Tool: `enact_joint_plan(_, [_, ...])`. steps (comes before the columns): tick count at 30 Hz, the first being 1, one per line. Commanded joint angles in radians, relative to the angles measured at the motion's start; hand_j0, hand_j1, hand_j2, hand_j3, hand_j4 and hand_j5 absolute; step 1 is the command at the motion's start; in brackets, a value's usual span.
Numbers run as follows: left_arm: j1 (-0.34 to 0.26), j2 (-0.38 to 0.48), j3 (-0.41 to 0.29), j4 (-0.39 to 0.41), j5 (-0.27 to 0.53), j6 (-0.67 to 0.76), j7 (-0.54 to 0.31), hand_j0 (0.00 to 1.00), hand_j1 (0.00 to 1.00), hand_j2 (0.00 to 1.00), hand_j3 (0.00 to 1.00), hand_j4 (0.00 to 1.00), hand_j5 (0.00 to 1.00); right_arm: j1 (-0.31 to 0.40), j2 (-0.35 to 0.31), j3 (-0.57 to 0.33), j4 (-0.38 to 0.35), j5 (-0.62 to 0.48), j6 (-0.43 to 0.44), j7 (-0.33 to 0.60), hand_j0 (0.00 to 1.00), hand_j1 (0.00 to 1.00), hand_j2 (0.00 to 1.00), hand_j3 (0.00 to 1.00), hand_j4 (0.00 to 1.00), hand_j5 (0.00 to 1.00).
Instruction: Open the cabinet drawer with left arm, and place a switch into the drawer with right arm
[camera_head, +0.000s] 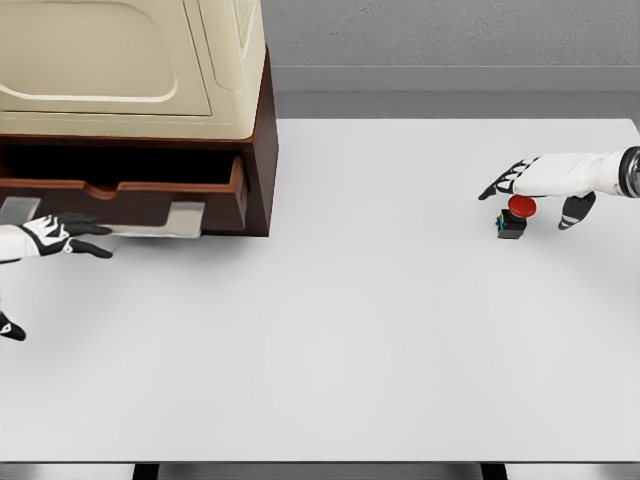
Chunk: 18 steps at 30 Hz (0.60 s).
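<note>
White tabletop (350, 330) carries a cabinet (150, 100) at the back left, its brown drawer (130, 195) pulled partly out, and the left hand (55, 237) sits on the drawer's grey handle (150, 225), fingers (90, 238) hooked along it. Far to the right, well apart from the drawer, the switch (515, 215) with its red button stands directly under the right hand (540, 185), whose fingers (500, 185) are spread around it without closing on it.
</note>
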<state>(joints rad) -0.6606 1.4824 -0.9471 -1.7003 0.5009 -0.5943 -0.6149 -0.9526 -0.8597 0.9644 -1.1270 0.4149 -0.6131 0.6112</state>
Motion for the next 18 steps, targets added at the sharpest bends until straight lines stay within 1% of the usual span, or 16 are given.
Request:
enact_joint_plan(1, [0.003, 0.03, -0.013, 0.004, -0.073, -0.017, 0.004, 1.0, 1.0, 1.0, 1.0, 1.0, 1.0, 0.0, -0.001, -0.001, 0.0, -0.004, 0.002, 0.0, 0.95, 0.95, 0.95, 0.95, 0.95, 0.95])
enact_joint_plan(3, [0.003, 0.039, -0.013, 0.004, -0.071, -0.017, 0.004, 1.0, 1.0, 1.0, 1.0, 1.0, 1.0, 0.0, 0.001, 0.002, 0.0, -0.004, 0.002, 0.0, 0.91, 0.91, 0.91, 0.91, 0.91, 0.91])
enact_joint_plan(5, [0.003, 0.064, -0.025, 0.004, -0.048, -0.017, 0.004, 1.0, 1.0, 1.0, 1.0, 1.0, 1.0, 0.0, 0.002, 0.0, 0.0, -0.004, 0.002, 0.0, 0.86, 0.86, 0.86, 0.86, 0.86, 0.86])
enact_joint_plan(11, [0.001, 0.067, -0.024, -0.004, -0.038, -0.017, 0.004, 1.0, 1.0, 1.0, 1.0, 1.0, 1.0, 0.0, 0.002, 0.007, 0.0, -0.004, 0.002, 0.0, 0.85, 0.85, 0.85, 0.85, 0.85, 0.85])
enact_joint_plan(15, [-0.004, 0.092, -0.016, -0.004, 0.036, -0.017, 0.004, 1.0, 1.0, 1.0, 1.0, 1.0, 1.0, 0.0, 0.002, 0.007, 0.0, -0.004, 0.002, 0.0, 0.87, 0.87, 0.87, 0.87, 0.87, 0.87])
enact_joint_plan(16, [-0.005, 0.095, -0.015, -0.002, 0.06, -0.017, 0.004, 1.0, 1.0, 1.0, 1.0, 1.0, 1.0, 0.0, 0.001, 0.007, 0.0, -0.004, 0.002, 0.0, 0.87, 0.87, 0.87, 0.87, 0.87, 0.87])
enact_joint_plan(18, [-0.008, 0.096, -0.013, -0.002, 0.067, -0.017, 0.004, 1.0, 1.0, 1.0, 1.0, 1.0, 1.0, 0.0, 0.002, 0.007, 0.0, -0.004, 0.002, 0.0, 0.84, 0.84, 0.84, 0.84, 0.84, 0.84])
